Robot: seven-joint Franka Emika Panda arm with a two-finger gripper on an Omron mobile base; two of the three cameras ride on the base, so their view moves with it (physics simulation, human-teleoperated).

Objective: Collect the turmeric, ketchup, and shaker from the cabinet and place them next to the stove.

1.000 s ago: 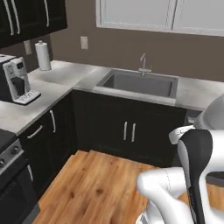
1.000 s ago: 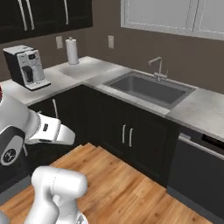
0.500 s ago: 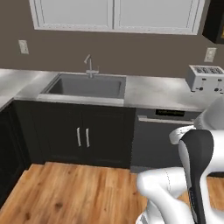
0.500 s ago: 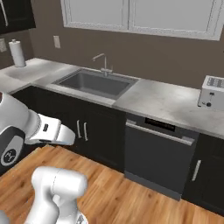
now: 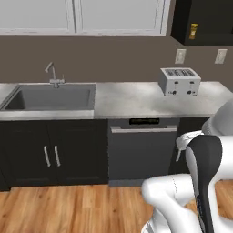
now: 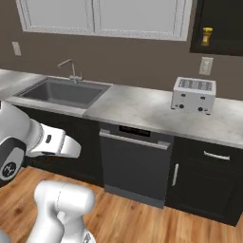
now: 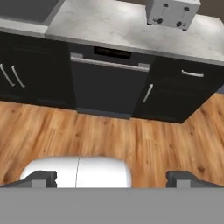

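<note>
One turmeric [image 6: 207,36] jar stands on the shelf inside the black cabinet [image 6: 223,28], high on the wall at the right. Below it, a silver toaster [image 6: 193,94] sits on the grey tabletop [image 6: 137,107], well apart from the sink [image 6: 64,91]. Lower down, the jaws [image 7: 113,177] hang wide open over the wooden floor [image 7: 131,142], gripping nothing.
</note>
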